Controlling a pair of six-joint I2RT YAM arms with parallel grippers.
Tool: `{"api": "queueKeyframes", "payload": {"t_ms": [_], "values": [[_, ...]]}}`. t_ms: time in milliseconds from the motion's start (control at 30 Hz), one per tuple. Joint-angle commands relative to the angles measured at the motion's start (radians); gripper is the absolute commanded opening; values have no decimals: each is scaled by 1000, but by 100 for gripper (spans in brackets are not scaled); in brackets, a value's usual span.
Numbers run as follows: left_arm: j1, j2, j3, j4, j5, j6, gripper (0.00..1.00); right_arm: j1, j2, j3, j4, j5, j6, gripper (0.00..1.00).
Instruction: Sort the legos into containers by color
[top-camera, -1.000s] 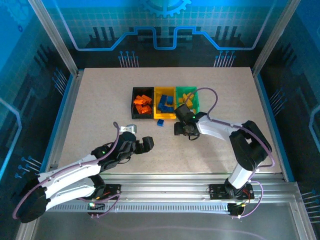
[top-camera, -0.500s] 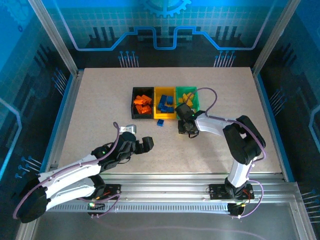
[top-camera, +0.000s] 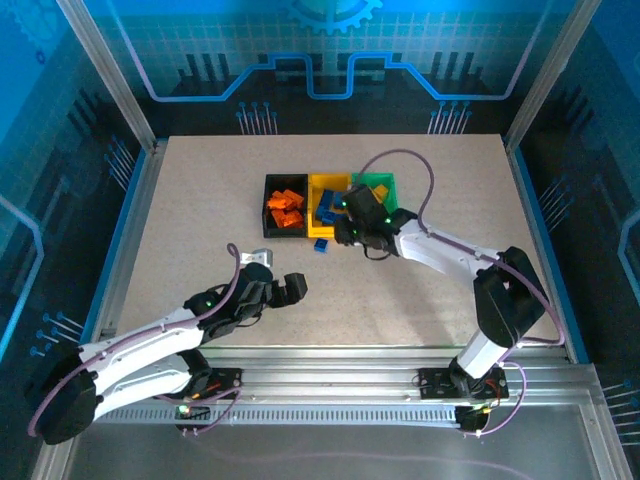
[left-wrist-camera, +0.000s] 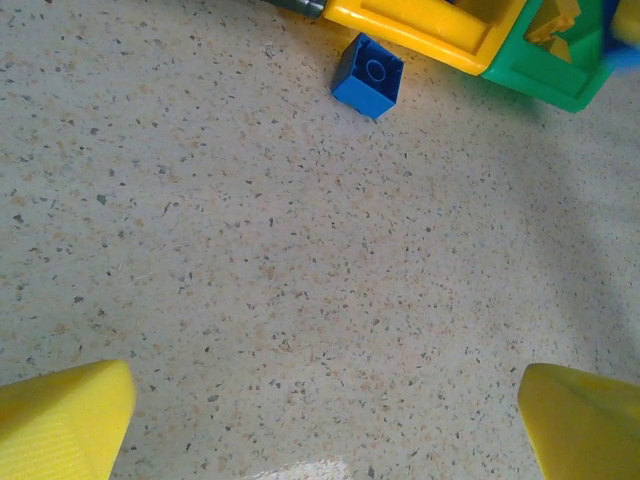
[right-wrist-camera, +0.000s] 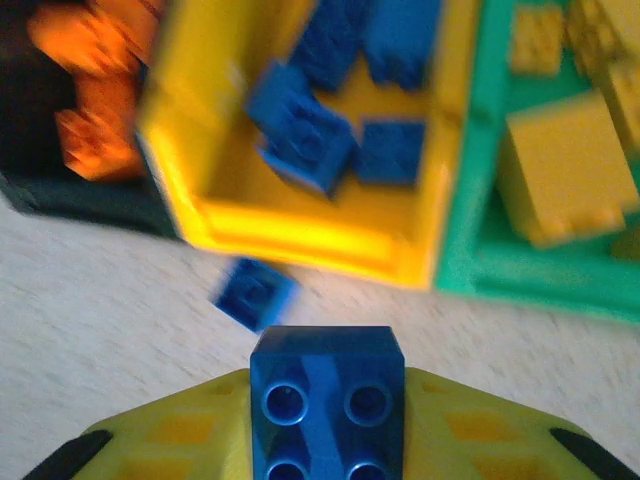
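- The right gripper (right-wrist-camera: 326, 445) is clamped on a blue brick (right-wrist-camera: 326, 385); the brick sits between the yellow finger pads (right-wrist-camera: 180, 430) with its studs facing the camera.
- In the top view this gripper (top-camera: 352, 232) hangs over the near edge of the yellow bin (top-camera: 312, 208), close to where that bin meets the green bin (top-camera: 375, 177).
- Just beneath and ahead of the held brick lies the yellow bin's near wall (right-wrist-camera: 300, 240), with a heap of blue bricks (right-wrist-camera: 310, 135) inside.
- To the right, the green bin (right-wrist-camera: 470, 200) holds yellow bricks (right-wrist-camera: 565, 175). To the left, the black bin (right-wrist-camera: 60, 195) holds orange bricks (right-wrist-camera: 95, 100).
- One loose blue brick (right-wrist-camera: 255, 293) lies on the table just near of the yellow bin, apart from its wall; it also shows in the top view (top-camera: 321, 245) and from the left wrist (left-wrist-camera: 368, 75).
- The left gripper (top-camera: 292, 287) hovers low over bare table, well near and left of the bins. Its jaws stand wide apart and hold nothing — the yellow fingertips (left-wrist-camera: 60, 420) sit at the bottom corners of its wrist view.
- The table (top-camera: 200, 200) is a pale beige board with fine dark speckles, edged in blue along its left and right sides.
- Aluminium posts (top-camera: 105, 70) frame the cell, and a ribbed metal rail (top-camera: 330, 385) at the near edge carries both arm bases.
- The walls beyond glow blue — a grid and circuit-like lines are printed on the far panel (top-camera: 320, 60).
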Motion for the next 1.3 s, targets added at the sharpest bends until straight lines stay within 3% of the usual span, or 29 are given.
{"api": "queueKeyframes", "payload": {"t_ms": [0, 167, 333, 500, 567, 867, 1033, 1167, 1267], "values": [[8, 8, 1, 21, 15, 18, 99, -14, 114, 138, -4, -3, -21, 38], [7, 28, 51, -71, 2, 43, 99, -31, 314, 379, -86, 29, -11, 39], [7, 28, 47, -51, 41, 75, 99, -52, 438, 563, -156, 39, 17, 45], [7, 75, 75, -40, 77, 121, 99, -59, 484, 670, -201, 24, 14, 69], [7, 105, 87, -11, 100, 153, 99, -58, 462, 667, -195, 16, 14, 74], [6, 193, 115, 161, 137, 226, 99, -65, 139, 335, -24, -9, 28, 78], [5, 398, 294, 43, 96, 347, 99, -81, -65, 103, 43, -15, 35, 79], [6, 562, 365, 84, 31, 425, 99, -122, -222, -73, 78, -40, 61, 79], [6, 663, 421, 108, -38, 469, 93, -153, -312, -163, 87, -59, 66, 80]]}}
